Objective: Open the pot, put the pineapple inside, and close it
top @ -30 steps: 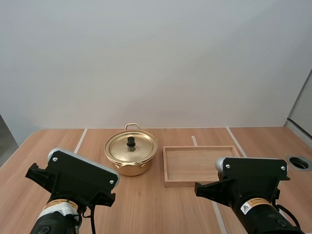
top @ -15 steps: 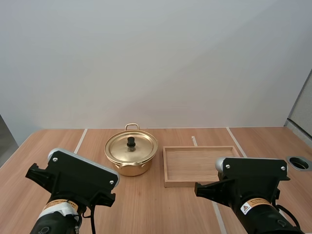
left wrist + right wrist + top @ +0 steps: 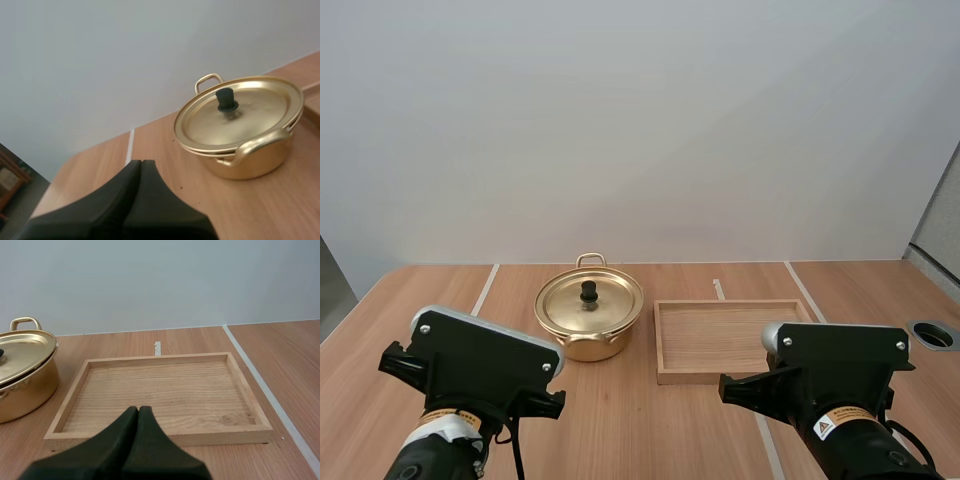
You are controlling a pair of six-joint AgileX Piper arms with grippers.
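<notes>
Glossy gold metal pot [image 3: 610, 308]; matt wooden tray [image 3: 730, 336]; knob [image 3: 588, 291] perhaps plastic.

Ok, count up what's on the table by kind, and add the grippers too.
pot: 1
lid: 1, sitting on the pot
wooden tray: 1
grippers: 2, the left gripper and the right gripper, both shut on nothing
Total: 5

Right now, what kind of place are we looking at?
Probably a lab manipulation bench: a wooden table marked with pale lines, carrying a lidded gold pot and a wooden tray.
</notes>
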